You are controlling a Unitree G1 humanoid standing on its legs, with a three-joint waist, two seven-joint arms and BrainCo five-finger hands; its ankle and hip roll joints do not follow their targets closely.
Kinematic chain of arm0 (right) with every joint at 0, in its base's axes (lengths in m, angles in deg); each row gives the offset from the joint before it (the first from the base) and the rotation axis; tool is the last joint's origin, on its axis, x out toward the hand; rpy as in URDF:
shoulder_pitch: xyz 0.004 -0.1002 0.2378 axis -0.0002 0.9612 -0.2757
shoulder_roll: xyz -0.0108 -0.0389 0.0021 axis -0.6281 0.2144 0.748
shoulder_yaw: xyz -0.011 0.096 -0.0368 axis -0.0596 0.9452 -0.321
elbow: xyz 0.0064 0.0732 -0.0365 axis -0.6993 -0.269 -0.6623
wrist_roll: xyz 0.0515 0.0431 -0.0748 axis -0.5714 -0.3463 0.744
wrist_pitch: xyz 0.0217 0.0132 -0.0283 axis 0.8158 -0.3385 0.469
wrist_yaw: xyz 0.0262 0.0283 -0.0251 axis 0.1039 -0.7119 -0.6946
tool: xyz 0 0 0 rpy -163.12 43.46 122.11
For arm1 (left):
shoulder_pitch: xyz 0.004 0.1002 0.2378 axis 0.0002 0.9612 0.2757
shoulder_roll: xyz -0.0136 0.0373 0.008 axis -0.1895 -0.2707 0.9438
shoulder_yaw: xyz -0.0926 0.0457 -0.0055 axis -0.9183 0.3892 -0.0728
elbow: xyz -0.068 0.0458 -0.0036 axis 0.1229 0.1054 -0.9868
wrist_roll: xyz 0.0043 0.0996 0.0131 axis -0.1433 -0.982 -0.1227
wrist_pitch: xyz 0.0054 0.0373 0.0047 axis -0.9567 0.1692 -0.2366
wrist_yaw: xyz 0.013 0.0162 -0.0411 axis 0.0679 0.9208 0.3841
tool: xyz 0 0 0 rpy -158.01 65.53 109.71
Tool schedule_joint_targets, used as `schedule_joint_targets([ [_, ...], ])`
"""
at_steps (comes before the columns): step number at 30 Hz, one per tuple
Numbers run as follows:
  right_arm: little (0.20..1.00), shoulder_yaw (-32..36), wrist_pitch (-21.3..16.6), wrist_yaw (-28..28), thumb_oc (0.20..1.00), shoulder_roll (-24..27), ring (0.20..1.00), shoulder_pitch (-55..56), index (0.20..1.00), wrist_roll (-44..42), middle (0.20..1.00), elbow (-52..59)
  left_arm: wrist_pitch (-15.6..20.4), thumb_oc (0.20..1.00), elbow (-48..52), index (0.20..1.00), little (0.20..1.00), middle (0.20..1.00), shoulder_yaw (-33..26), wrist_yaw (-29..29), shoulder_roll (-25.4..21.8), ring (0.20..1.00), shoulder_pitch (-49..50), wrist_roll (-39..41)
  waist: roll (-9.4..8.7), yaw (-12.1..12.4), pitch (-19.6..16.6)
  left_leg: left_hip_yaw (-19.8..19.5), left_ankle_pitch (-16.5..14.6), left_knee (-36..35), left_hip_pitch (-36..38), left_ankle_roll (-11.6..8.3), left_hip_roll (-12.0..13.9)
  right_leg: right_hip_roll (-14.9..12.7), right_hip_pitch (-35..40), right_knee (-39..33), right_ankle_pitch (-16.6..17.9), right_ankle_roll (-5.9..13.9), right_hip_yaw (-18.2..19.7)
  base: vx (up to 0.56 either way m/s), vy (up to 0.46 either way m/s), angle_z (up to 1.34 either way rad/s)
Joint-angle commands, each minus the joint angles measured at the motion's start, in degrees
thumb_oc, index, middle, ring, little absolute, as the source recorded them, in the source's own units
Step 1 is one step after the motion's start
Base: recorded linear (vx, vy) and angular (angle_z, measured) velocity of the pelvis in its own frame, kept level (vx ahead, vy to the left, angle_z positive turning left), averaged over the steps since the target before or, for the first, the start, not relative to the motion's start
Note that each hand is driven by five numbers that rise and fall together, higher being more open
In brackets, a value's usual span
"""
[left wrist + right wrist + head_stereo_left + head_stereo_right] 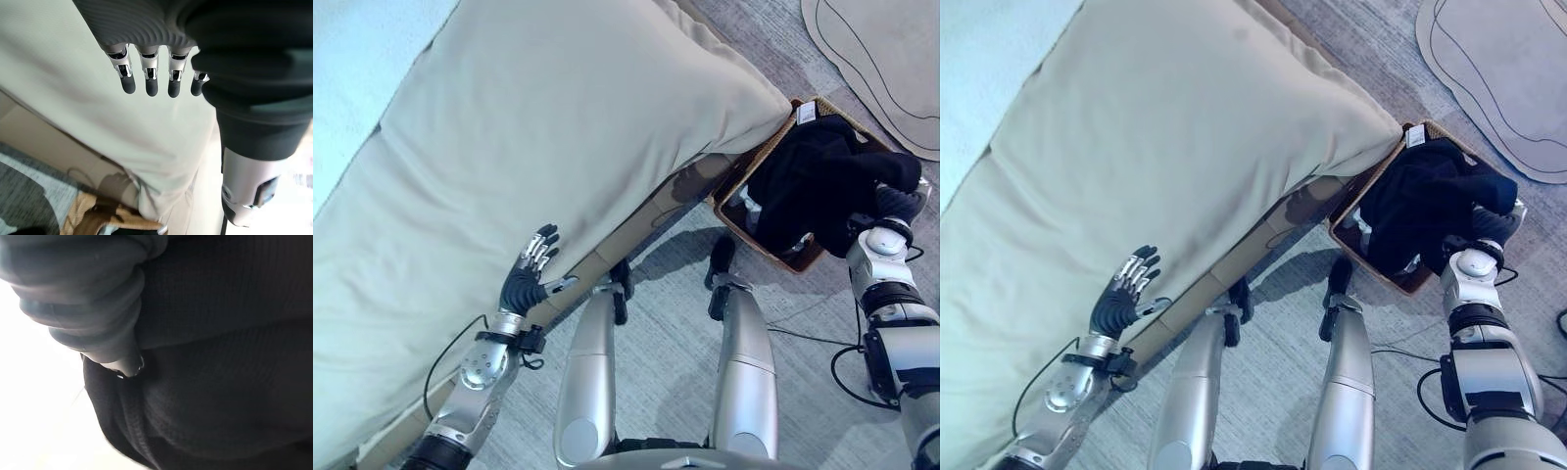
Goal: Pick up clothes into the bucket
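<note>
A black garment [813,181] is heaped in a brown wicker basket [751,245] on the floor beside the couch's corner. It bulges above the rim, and a white tag [806,113] shows at its far end. My right hand [899,204] rests at the near right side of the heap, its fingers buried in the cloth. The right wrist view has the hand's dark cover [83,293] pressed against the black knit fabric [220,357]. My left hand [530,269] hovers at the front edge of the beige cushion with straight fingers [149,81], holding nothing.
A large beige couch cushion [558,127] fills the left and middle and overhangs the basket's far corner. A pale rug [891,59] lies on the grey carpet at the back right. Open carpet lies in front of the basket.
</note>
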Motion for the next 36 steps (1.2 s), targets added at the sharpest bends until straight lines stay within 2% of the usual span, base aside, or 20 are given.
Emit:
schedule_joint_targets([
  [1, 0.200, -0.4, 0.7, -0.3, 0.200, 4.2, 0.200, 1.1, 0.200, 1.0, 0.200, -3.8, 3.5, 1.000, 2.9, 1.000, 1.000, 1.000, -0.1, 0.0, 0.2, 1.000, 0.8, 0.6, 1.83, -0.5, -4.0, -0.9, -2.6, 2.7, -1.7, 0.36, 0.3, -2.0, 2.5, 2.6, -1.2, 1.24, 3.1, 0.00, 0.000, 0.00],
  [4, 0.200, 0.4, 0.6, 0.3, 0.200, 4.8, 0.200, 0.9, 0.200, 0.0, 0.200, -3.9, 3.6, 1.000, 2.8, 1.000, 1.000, 1.000, -0.4, 0.2, 0.0, 1.000, 1.1, 0.8, 2.11, -0.2, -4.4, -1.1, -2.9, 3.5, -2.1, 0.42, 0.1, -2.0, 2.0, 3.4, -1.6, 1.10, 3.4, 0.02, -0.014, 0.05],
  [5, 0.435, 0.5, 0.6, 0.5, 0.435, 5.1, 0.435, 1.1, 0.435, -0.1, 0.435, -3.7, 3.6, 1.000, 2.9, 1.000, 1.000, 1.000, -0.4, 0.3, 0.0, 1.000, 1.2, 0.8, 2.10, -0.2, -4.5, -1.2, -3.0, 3.7, -2.2, 0.46, 0.1, -2.0, 2.0, 3.5, -1.7, 1.08, 3.4, 0.01, -0.007, 0.07],
  [6, 0.526, 0.5, 0.6, 0.5, 0.526, 5.1, 0.526, 1.1, 0.526, -0.1, 0.526, -3.7, 3.6, 1.000, 2.9, 1.000, 1.000, 1.000, -0.4, 0.3, 0.0, 1.000, 1.2, 0.8, 2.12, -0.2, -4.6, -1.2, -3.0, 3.7, -2.2, 0.46, 0.1, -2.0, 2.0, 3.6, -1.8, 1.08, 3.4, 0.01, -0.018, 0.04],
  [7, 1.000, 0.3, 0.4, 0.7, 1.000, 5.4, 1.000, 0.9, 1.000, -0.2, 1.000, -3.4, 3.5, 1.000, 2.7, 1.000, 1.000, 1.000, -0.4, 0.4, 0.1, 1.000, 1.4, 1.0, 2.07, -0.1, -4.8, -1.3, -3.0, 3.7, -2.1, 0.51, 0.1, -1.9, 2.1, 3.5, -1.8, 1.03, 3.3, 0.00, 0.000, 0.00],
  [16, 1.000, 0.1, 0.3, -0.1, 1.000, 5.9, 1.000, 0.2, 1.000, -0.2, 1.000, -3.8, 3.3, 1.000, 2.4, 1.000, 1.000, 1.000, -0.5, -0.1, 0.0, 1.000, 1.0, 0.7, 1.72, -0.3, -5.1, -1.5, -2.7, 2.7, -1.4, 0.47, 0.1, -1.6, 3.1, 2.7, -1.7, 0.91, 3.0, 0.00, -0.008, 0.02],
  [24, 1.000, 1.4, 0.2, -0.9, 1.000, 5.2, 1.000, 1.3, 1.000, -0.6, 1.000, -3.7, 3.0, 1.000, 0.8, 1.000, 1.000, 1.000, -0.5, 0.4, 0.6, 1.000, -0.1, 0.8, 1.26, -0.8, -5.5, -1.6, -1.3, -1.9, 2.6, 0.14, 0.2, -1.1, 6.8, -1.6, -0.2, 1.33, 2.3, 0.00, -0.002, -0.01],
  [26, 1.000, 3.2, -0.2, -1.4, 1.000, 4.5, 1.000, 1.8, 1.000, -2.9, 1.000, -3.9, 2.9, 1.000, 0.0, 1.000, 1.000, 1.000, -0.4, 0.4, 0.7, 1.000, -0.7, 0.6, 1.21, -1.0, -5.6, -1.6, -0.6, -4.0, 4.4, -0.03, 0.2, -1.0, 8.4, -3.8, 0.6, 1.52, 2.2, -0.02, -0.009, -0.05],
  [27, 1.000, 5.8, -0.8, -1.8, 1.000, 3.6, 1.000, 2.4, 1.000, -6.6, 1.000, -4.0, 2.8, 1.000, -1.0, 1.000, 1.000, 1.000, -0.4, 0.4, 0.9, 1.000, -1.4, 0.5, 1.07, -1.3, -5.9, -0.9, 1.8, -7.0, 6.1, 0.11, 0.1, -1.2, 10.3, -6.9, 3.0, 1.38, 1.4, -0.07, -0.002, 0.00],
  [29, 1.000, 5.9, -0.8, -1.8, 1.000, 3.6, 1.000, 2.5, 1.000, -6.7, 1.000, -3.9, 2.8, 1.000, -1.0, 1.000, 1.000, 1.000, -0.3, 0.4, 0.9, 1.000, -1.4, 0.5, 1.03, -1.3, -5.7, -0.9, 2.1, -7.4, 6.5, 0.12, 0.1, -1.2, 10.6, -7.3, 3.2, 1.38, 1.4, -0.04, 0.000, 0.01],
  [32, 1.000, 6.3, -2.0, 0.2, 1.000, 0.2, 1.000, 6.5, 1.000, -7.7, 1.000, 1.3, 2.6, 1.000, -3.0, 1.000, 1.000, 1.000, -1.6, 0.8, 1.7, 1.000, -2.1, 0.2, 0.48, -1.9, -6.2, -0.6, 3.7, -12.0, 11.5, -0.25, 0.1, -1.1, 15.5, -11.8, 5.1, 2.01, 1.0, 0.02, -0.010, -0.03],
  [34, 1.000, 5.9, -3.1, 0.7, 1.000, -3.1, 1.000, 12.5, 1.000, -4.6, 1.000, 9.5, 2.7, 1.000, -5.2, 1.000, 1.000, 1.000, -3.1, 0.6, 3.2, 1.000, -2.2, 0.1, -0.42, -2.7, -6.9, -0.8, 5.1, -15.8, 15.8, -0.71, 0.3, -1.1, 20.4, -15.7, 6.3, 2.48, 0.0, 0.05, -0.041, -0.07],
  [36, 1.000, 6.1, -3.3, 0.6, 1.000, -4.4, 1.000, 15.1, 1.000, -3.1, 1.000, 12.8, 2.8, 1.000, -6.1, 1.000, 1.000, 1.000, -3.5, 0.8, 3.8, 1.000, -2.1, 0.3, -0.78, -3.1, -7.0, -1.0, 5.7, -17.3, 17.7, -0.79, 0.3, -1.1, 22.5, -17.2, 6.8, 2.64, -0.4, 0.05, -0.040, -0.03],
])
